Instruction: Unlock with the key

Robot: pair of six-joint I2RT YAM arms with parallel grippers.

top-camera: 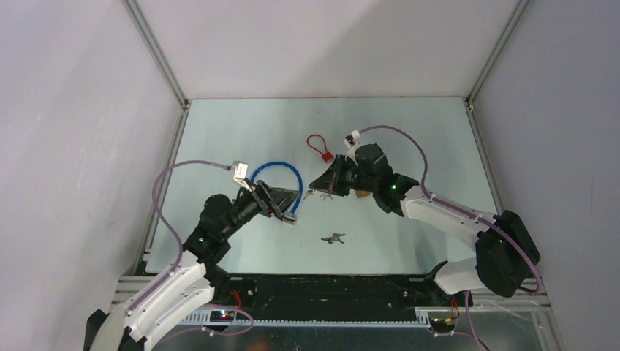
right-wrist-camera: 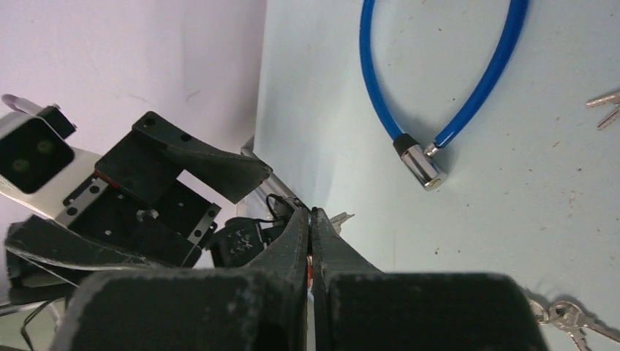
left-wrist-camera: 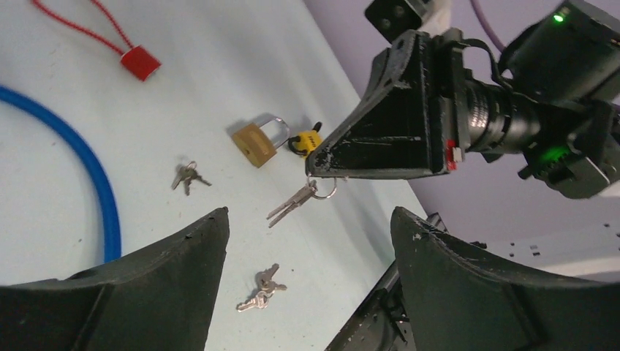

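Note:
My right gripper point(top-camera: 316, 186) is shut on a ring of two long silver keys point(left-wrist-camera: 300, 199) and holds it above the table; the keys hang below its tip. In the right wrist view the jaws point(right-wrist-camera: 311, 213) are pressed together with a key tip point(right-wrist-camera: 338, 218) poking out. My left gripper point(left-wrist-camera: 308, 218) is open and empty, facing the right gripper from the left point(top-camera: 294, 206). A brass padlock point(left-wrist-camera: 256, 143) lies on the table beside a small yellow padlock point(left-wrist-camera: 308, 140), to the right of the hanging keys.
A blue cable lock point(top-camera: 278, 172) lies by my left gripper, its metal barrel point(right-wrist-camera: 422, 165) on the table. A red cable lock point(top-camera: 319, 146) lies further back. Loose key bunches lie on the table, one near point(top-camera: 333, 238) and one further back point(left-wrist-camera: 188, 175).

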